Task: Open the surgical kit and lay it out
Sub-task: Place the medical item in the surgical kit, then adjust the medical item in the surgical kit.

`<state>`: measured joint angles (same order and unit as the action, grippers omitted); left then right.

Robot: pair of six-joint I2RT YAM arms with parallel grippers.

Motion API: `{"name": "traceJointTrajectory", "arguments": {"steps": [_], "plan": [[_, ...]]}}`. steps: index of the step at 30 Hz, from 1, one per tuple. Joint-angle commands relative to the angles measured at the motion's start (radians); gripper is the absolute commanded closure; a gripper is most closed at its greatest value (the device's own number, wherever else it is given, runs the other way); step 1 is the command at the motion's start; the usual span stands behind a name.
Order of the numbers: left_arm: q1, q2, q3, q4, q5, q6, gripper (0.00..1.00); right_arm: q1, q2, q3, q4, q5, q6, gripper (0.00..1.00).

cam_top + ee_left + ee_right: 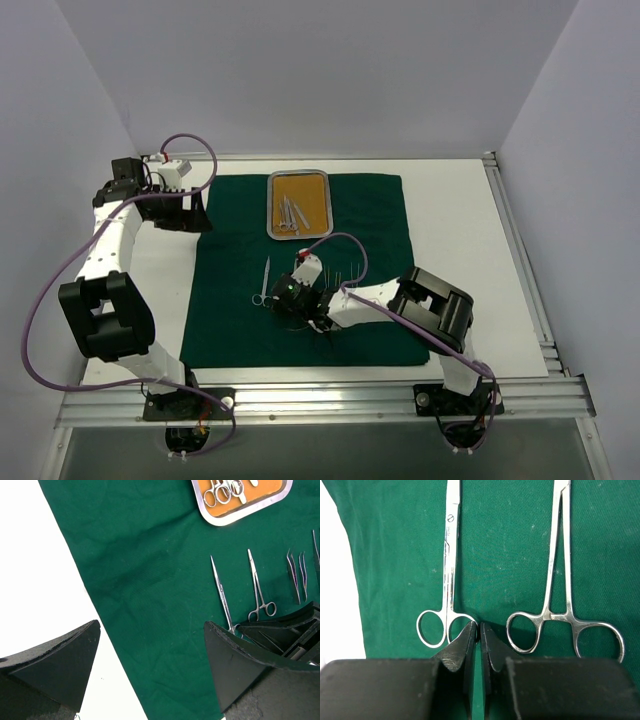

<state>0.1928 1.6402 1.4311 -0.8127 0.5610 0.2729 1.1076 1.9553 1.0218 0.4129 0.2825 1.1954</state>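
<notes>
Green cloth wrap (370, 210) lies spread flat, steel tray (315, 195) at its far edge, scissors (451, 560) and forceps (559, 565) side by side mid-cloth; right gripper (478, 630) jaws pressed together beside a scissors ring, left gripper (151, 625) jaws spread wide, holding nothing.

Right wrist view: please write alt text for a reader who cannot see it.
The shut claw sits at the bottom, its tips right by a ring handle of the scissors. A clamp lies to their right, both flat on green cloth; white table shows at left.
</notes>
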Motion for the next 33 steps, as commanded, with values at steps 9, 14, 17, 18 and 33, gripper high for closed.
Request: {"name": "traceJointTrajectory", "arguments": {"steps": [9, 14, 17, 18, 33], "plan": [[0.011, -0.026, 0.003, 0.03, 0.039, 0.012, 0.06, 0.003, -0.016, 0.037, -0.135, 0.061, -0.043, 0.97], [0.011, -0.025, 0.003, 0.03, 0.04, 0.012, 0.06, 0.003, -0.018, 0.038, -0.146, 0.058, -0.051, 0.94], [0.013, -0.026, 0.003, 0.029, 0.04, 0.012, 0.06, 0.005, -0.035, 0.038, -0.157, 0.079, -0.06, 0.9], [0.013, -0.025, 0.003, 0.029, 0.04, 0.012, 0.06, 0.006, -0.038, 0.04, -0.161, 0.084, -0.062, 0.89], [0.013, -0.023, 0.008, 0.023, 0.036, 0.014, 0.06, 0.023, -0.113, 0.092, -0.221, 0.121, -0.145, 0.76]]}}
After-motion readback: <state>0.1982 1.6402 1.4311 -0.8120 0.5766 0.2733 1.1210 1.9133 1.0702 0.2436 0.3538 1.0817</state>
